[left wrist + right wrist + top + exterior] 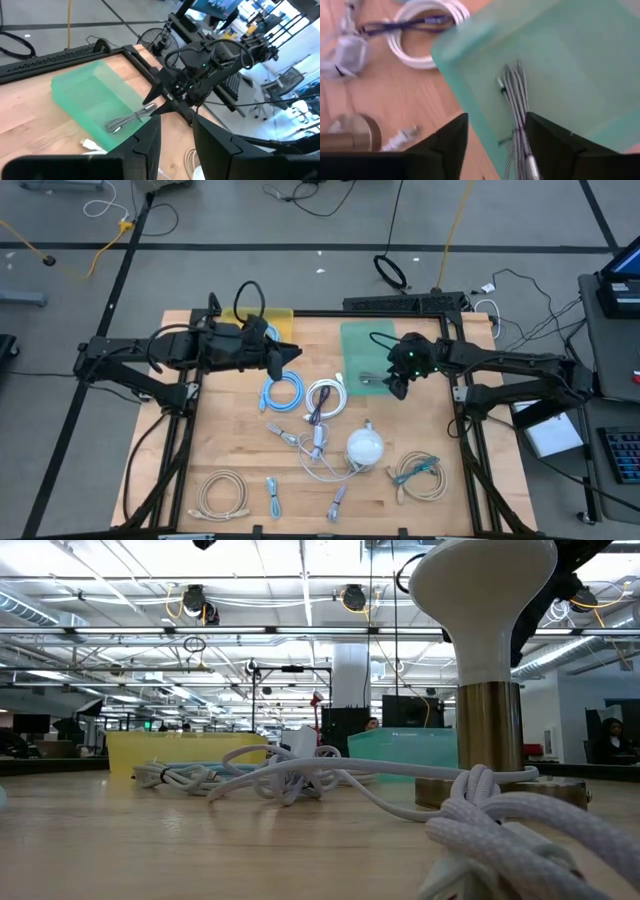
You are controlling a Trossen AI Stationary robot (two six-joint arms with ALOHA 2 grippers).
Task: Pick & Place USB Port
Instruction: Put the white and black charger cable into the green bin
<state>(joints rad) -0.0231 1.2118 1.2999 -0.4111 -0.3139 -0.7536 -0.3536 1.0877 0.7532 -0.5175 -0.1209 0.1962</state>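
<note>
Right claw [397,383] hangs parted above the green tray [362,348], grey braided cable [516,95] lying loose just beneath it; left claw [290,354] parted, empty.

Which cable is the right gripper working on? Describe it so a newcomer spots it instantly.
Start at the translucent green rectangular tray at the far middle of the wooden table, beside the right gripper. Lying in that tray, between the gripper's open fingers, is a grey braided cable bundle. Unlike the white, blue and beige coils on bare wood, it alone sits inside the tray.

Wooden table [230,450] with cables [283,393], bins [363,355]
</note>
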